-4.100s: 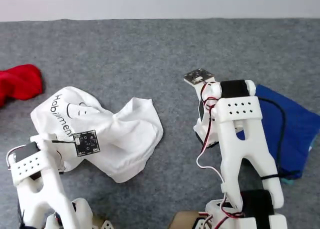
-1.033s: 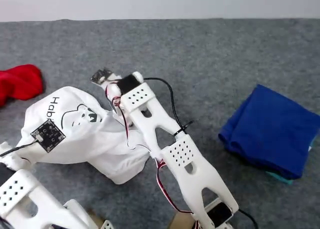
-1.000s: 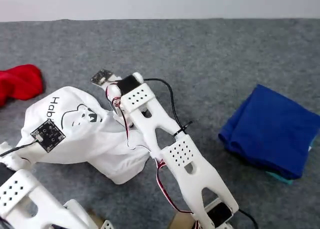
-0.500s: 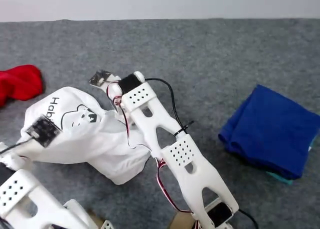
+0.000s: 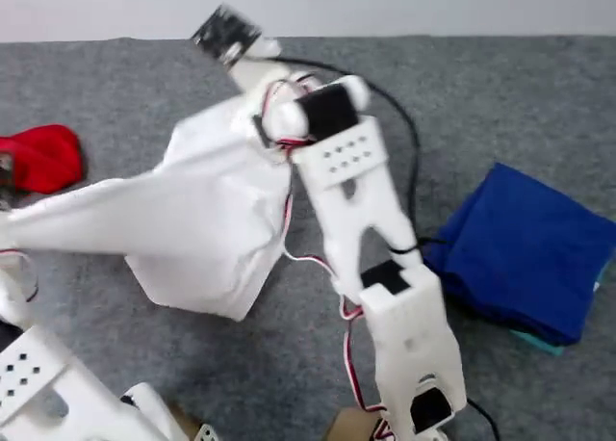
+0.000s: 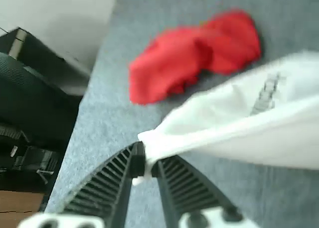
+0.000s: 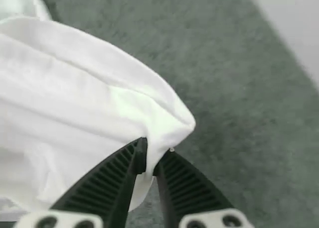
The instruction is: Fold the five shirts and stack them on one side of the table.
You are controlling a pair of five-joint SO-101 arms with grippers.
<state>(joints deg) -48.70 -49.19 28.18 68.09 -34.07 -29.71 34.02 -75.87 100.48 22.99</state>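
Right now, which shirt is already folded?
The blue shirt, a flat folded block; the red shirt lies crumpled and the white shirt is held up, stretched.

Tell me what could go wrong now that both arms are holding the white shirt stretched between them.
1. The left gripper and right gripper each pinch only a small edge of the white shirt; under tension it could slip free.
2. The red shirt lies close to the left end, so the hanging cloth might drag it.
3. The white shirt's lower part hangs bunched and may land creased.
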